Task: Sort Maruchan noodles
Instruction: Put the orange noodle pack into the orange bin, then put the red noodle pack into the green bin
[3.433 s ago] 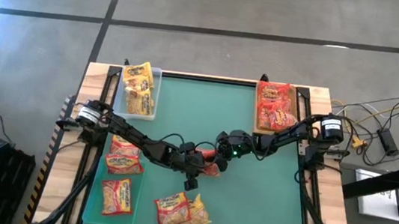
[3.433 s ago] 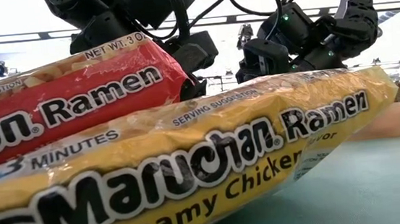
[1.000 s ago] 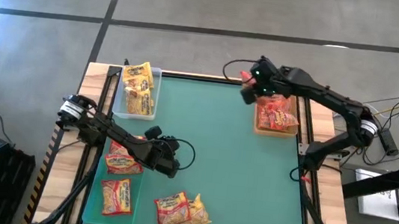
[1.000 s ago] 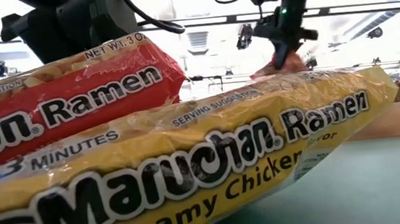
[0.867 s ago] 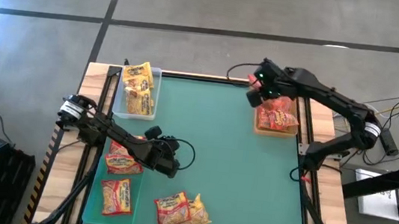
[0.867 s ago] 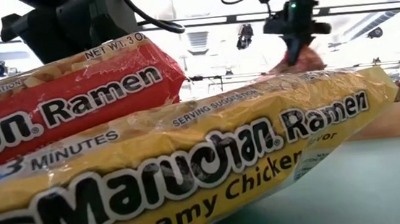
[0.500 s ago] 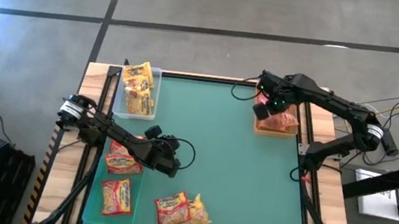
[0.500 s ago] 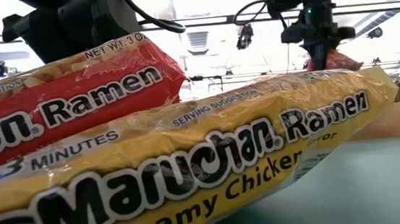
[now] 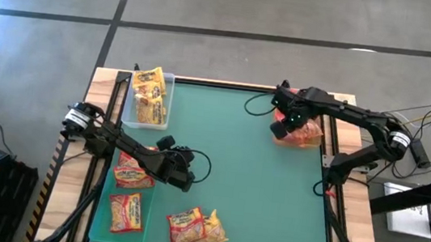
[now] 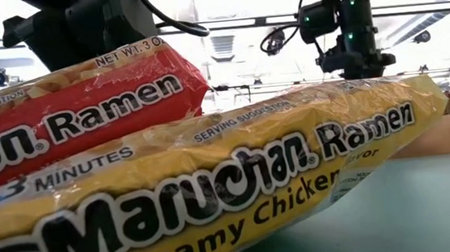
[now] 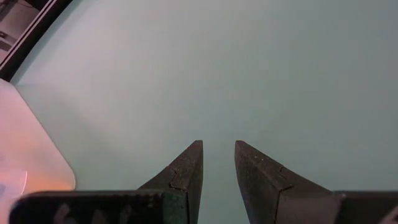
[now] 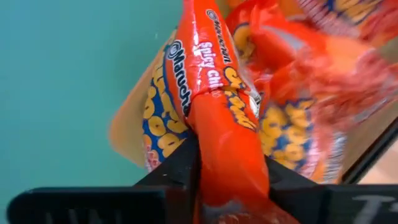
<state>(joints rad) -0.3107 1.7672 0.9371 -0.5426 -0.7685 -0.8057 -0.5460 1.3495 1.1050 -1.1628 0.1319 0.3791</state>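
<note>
Red-orange noodle packet [image 12: 217, 124] sits between my right gripper [image 9: 282, 120] fingers, its long axis pointing away, directly over the tan tray [image 9: 279, 136] of red packets. Left gripper [image 11: 217, 163] waits empty, narrowly parted.

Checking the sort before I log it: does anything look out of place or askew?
Two noodle packets lie loose and overlapping at the table's near edge, outside any tray. The right gripper has a red packet between its fingers, edge-on over the red-packet tray, not lying flat.
</note>
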